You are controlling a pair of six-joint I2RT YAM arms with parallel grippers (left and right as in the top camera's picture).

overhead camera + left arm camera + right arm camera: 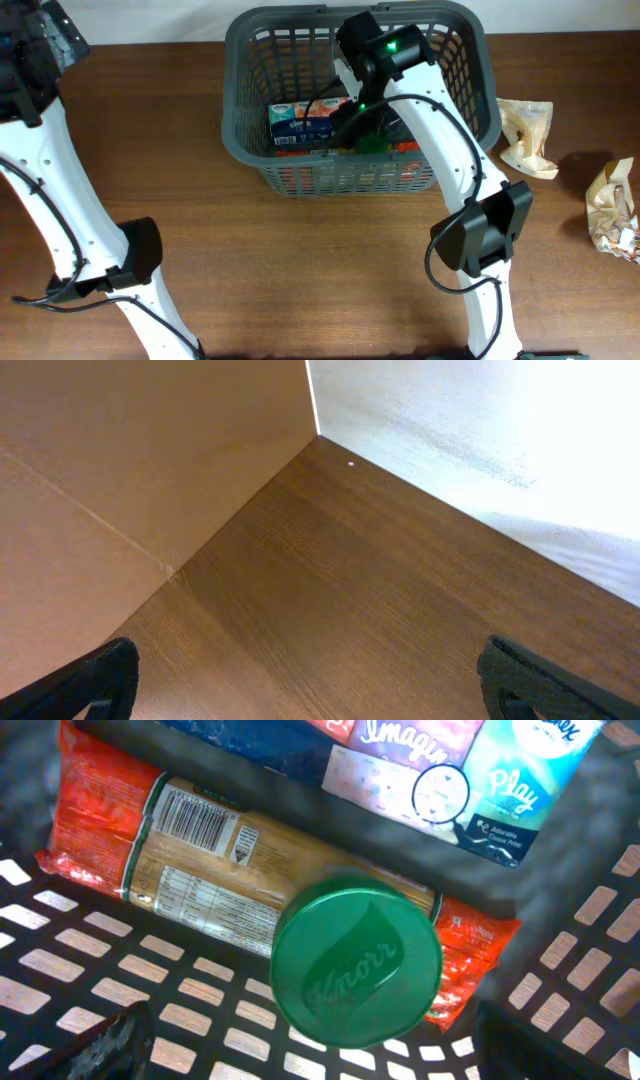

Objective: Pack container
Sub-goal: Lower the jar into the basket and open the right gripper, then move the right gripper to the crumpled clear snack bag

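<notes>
Basket and right arm meet at the far middle of the table (300, 270): the container (300, 180), dark grey with lattice sides, stands there and the arm reaches down into it. The right claw (320, 1055) is spread wide, gripping nothing, its fingers either side of a green-lidded jar (357, 965). Seen from above, the jar overlaps a red packet (100, 830) lying beside a tissue box (450, 770). The left claw (310, 680) hangs open over the table's far left corner. Two crumpled paper bags (527, 135) lie right of the container.
</notes>
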